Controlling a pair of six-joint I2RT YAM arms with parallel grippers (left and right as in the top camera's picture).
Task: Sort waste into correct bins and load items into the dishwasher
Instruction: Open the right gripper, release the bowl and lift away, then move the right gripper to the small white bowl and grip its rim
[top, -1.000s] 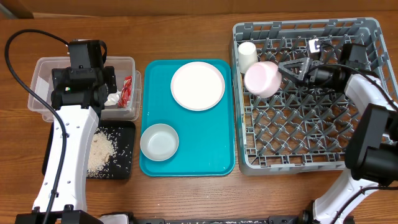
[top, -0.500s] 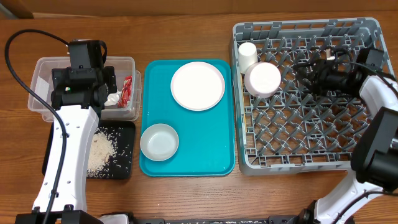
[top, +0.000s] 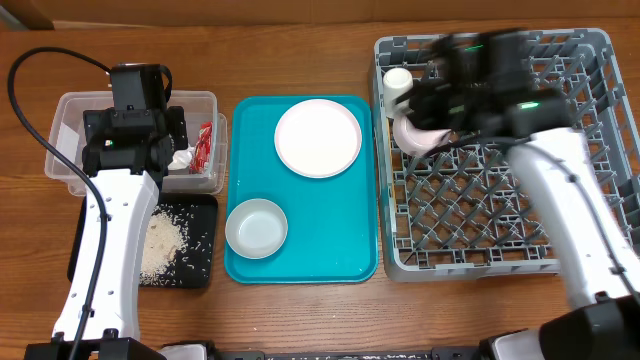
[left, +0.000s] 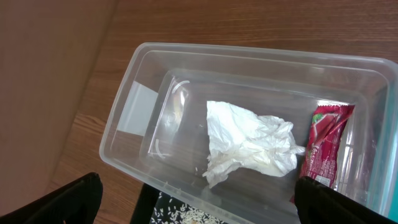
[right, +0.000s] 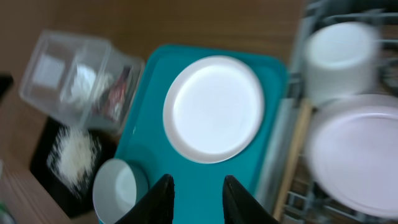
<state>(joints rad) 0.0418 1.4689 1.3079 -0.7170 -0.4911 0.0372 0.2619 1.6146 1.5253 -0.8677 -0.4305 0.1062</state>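
Observation:
The clear tub (left: 143, 68) holds the white tissue (left: 249, 146) and the red wrapper (left: 323, 146). My left gripper (left: 199, 205) hangs wide open over its near wall, holding nothing. Rice scraps (top: 160, 240) lie in the black tray (top: 200, 270). In the grey dish rack (top: 480, 230) are the white cup (top: 397, 80) and a pale pinkish bowl (top: 408, 135), partly under my blurred right arm (top: 490, 75). My right gripper (right: 196, 196) is open and empty above the rack. On the teal tray are the round plate (top: 318, 138) and a small bowl (top: 256, 228).
The teal tray (top: 340, 230) lies between the bins and the rack. The left arm's white link (top: 110, 250) covers part of the black tray. Black cables (top: 40, 70) loop at the back left. Wooden tabletop surrounds everything.
My right arm has let go of the pinkish bowl, leaving it in the rack. It pulled back right, then swung left over the rack's back left corner, and its jaws have narrowed. The left arm is still.

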